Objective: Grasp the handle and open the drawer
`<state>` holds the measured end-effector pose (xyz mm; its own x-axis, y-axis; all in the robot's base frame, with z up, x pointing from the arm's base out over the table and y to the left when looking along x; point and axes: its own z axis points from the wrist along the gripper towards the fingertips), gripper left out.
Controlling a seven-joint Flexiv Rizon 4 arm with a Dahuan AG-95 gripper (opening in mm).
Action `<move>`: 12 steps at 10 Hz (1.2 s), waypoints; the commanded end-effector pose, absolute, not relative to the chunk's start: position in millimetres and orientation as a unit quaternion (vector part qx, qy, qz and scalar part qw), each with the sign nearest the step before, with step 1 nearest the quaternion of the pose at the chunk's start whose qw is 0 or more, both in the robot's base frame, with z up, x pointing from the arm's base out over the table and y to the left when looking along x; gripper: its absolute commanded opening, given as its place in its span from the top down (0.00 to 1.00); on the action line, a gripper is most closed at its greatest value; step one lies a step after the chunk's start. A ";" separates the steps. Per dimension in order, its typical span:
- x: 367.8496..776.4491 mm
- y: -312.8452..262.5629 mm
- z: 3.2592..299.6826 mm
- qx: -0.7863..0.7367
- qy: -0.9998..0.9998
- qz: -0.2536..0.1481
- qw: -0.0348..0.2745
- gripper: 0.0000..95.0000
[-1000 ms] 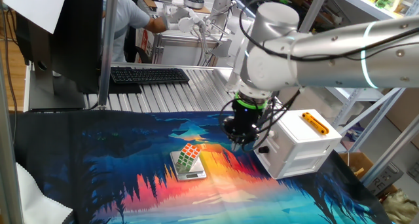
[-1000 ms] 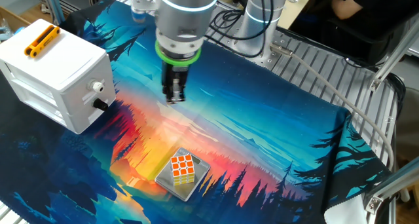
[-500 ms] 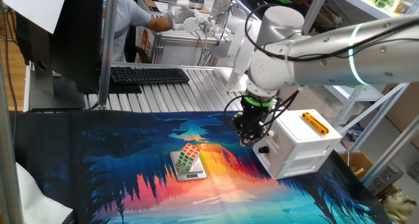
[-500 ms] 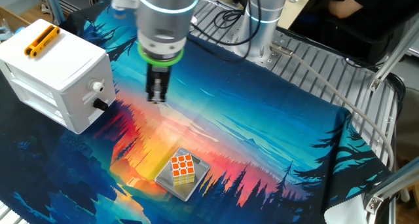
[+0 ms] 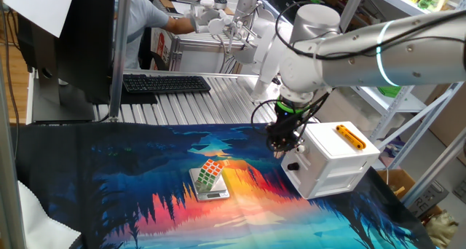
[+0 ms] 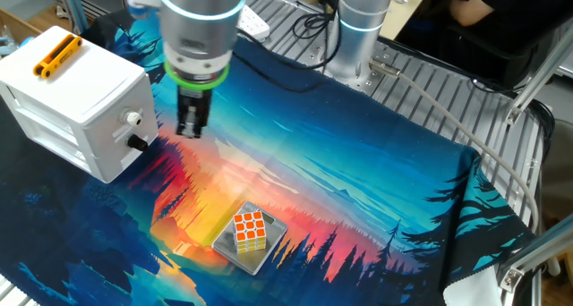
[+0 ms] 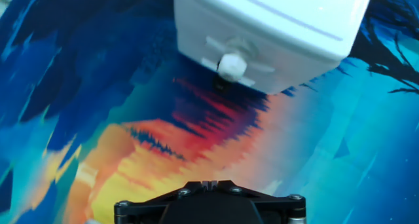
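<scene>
A small white cabinet (image 6: 76, 91) with an orange bar (image 6: 55, 55) on top stands on the printed cloth. Its front carries two small round knobs. The handle (image 6: 132, 119) of the upper drawer (image 6: 112, 105) looks pale here, and a black knob (image 6: 139, 143) sits just under it. The hand view shows the handle (image 7: 231, 65) straight ahead, with the black knob (image 7: 221, 85) beneath it near the cloth. My gripper (image 6: 190, 130) hangs a short way in front of the knobs, shut, empty and touching nothing. Its closed tips (image 7: 209, 183) show at the bottom of the hand view.
A colour cube (image 6: 250, 232) rests on a small grey pad near the middle of the cloth. Behind the table are a keyboard (image 5: 166, 83), metal frame posts (image 5: 116, 52) and a person (image 5: 145, 23). A second robot base (image 6: 358, 38) stands at the cloth's far edge.
My gripper has travelled across the cloth toward the cabinet front, staying shut. The cabinet and cube have not moved.
</scene>
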<state>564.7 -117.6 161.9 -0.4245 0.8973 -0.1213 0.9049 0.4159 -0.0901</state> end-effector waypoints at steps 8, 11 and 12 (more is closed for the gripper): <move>592.8 -167.8 169.0 0.608 0.793 -0.045 0.009 1.00; 595.1 -175.4 167.8 0.661 0.749 -0.038 0.013 0.80; 594.1 -177.2 166.8 0.667 0.744 -0.036 0.011 0.80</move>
